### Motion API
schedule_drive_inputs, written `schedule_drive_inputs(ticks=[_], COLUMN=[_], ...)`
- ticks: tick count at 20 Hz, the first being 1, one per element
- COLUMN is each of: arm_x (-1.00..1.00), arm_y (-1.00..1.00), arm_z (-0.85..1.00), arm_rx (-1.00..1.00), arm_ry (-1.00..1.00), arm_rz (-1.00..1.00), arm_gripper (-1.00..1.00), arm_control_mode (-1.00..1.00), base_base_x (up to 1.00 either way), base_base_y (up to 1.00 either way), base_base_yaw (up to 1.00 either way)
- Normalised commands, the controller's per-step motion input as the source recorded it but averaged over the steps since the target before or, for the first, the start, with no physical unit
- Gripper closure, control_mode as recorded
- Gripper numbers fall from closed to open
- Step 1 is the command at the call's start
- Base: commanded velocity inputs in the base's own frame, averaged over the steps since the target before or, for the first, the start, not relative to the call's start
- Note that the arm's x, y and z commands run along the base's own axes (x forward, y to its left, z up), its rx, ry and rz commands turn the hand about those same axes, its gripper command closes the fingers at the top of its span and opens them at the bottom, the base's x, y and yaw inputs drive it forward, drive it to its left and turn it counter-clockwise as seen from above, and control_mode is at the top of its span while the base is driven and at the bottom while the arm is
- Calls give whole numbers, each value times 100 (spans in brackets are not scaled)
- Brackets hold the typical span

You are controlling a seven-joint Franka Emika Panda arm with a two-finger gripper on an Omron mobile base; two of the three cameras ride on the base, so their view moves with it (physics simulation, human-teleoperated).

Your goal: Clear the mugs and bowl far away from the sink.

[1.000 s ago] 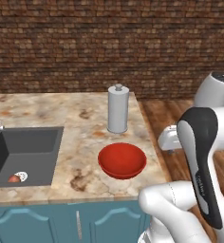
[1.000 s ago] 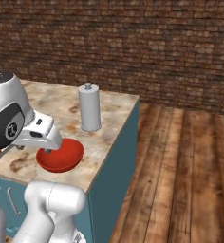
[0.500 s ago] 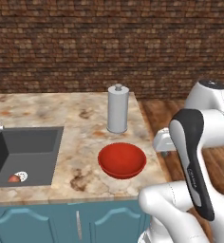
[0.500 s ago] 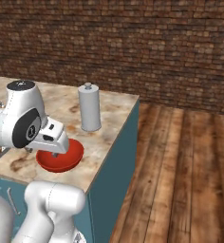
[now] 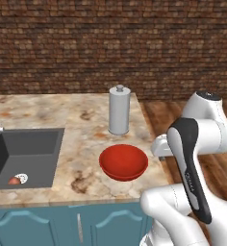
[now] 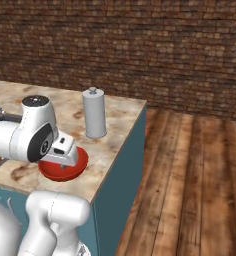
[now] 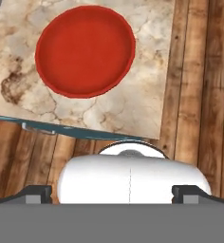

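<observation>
- The red bowl (image 5: pixel 123 162) sits upright on the marbled counter (image 5: pixel 81 139), near the counter's right end and close to its front edge.
- In the hand view the bowl (image 7: pixel 85 50) lies well above the claw (image 7: pixel 115 193), whose two dark fingertips (image 7: pixel 37 193) stand far apart at the lower edge, spread wide with nothing between them.
- The claw is apart from the bowl; between them in that view lie bare counter, the counter's front edge and wooden floor (image 7: pixel 199 95).
- A tall grey-white cylinder with a knob top (image 5: pixel 119 110) stands upright behind the bowl, further from the front edge, not touching it.
- The sink (image 5: pixel 24 156) is a dark recessed basin well to the left of the bowl, with a strip of counter between them.
- A small round white-and-reddish thing (image 5: pixel 18 179) rests on the sink floor near its front wall; what it is cannot be told.
- From the right base view the bowl (image 6: pixel 72 167) is partly hidden behind the arm's white wrist, with the cylinder (image 6: pixel 94 113) standing just beyond it.
- A brick wall (image 5: pixel 110 43) runs behind the counter.
</observation>
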Motion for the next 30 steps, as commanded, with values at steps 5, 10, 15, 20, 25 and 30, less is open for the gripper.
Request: schedule_drive_inputs(ticks=[5, 10, 15, 20, 25, 30], arm_x=[40, 44, 42, 47, 53, 57], arm_y=[-14, -15, -1, 0, 0, 0], arm_z=[-14, -21, -40, -41, -31, -24], arm_rx=[1, 4, 10, 10, 2, 0], arm_ry=[0, 0, 0, 0, 0, 0], arm_rz=[0, 0, 0, 0, 0, 0], arm_gripper=[-100, -100, -100, -100, -100, -100], arm_control_mode=[-100, -100, -100, -100, -100, -100], base_base_x=[0, 0, 0, 0, 0, 0], base_base_y=[0, 0, 0, 0, 0, 0], base_base_yaw=[0, 0, 0, 0, 0, 0])
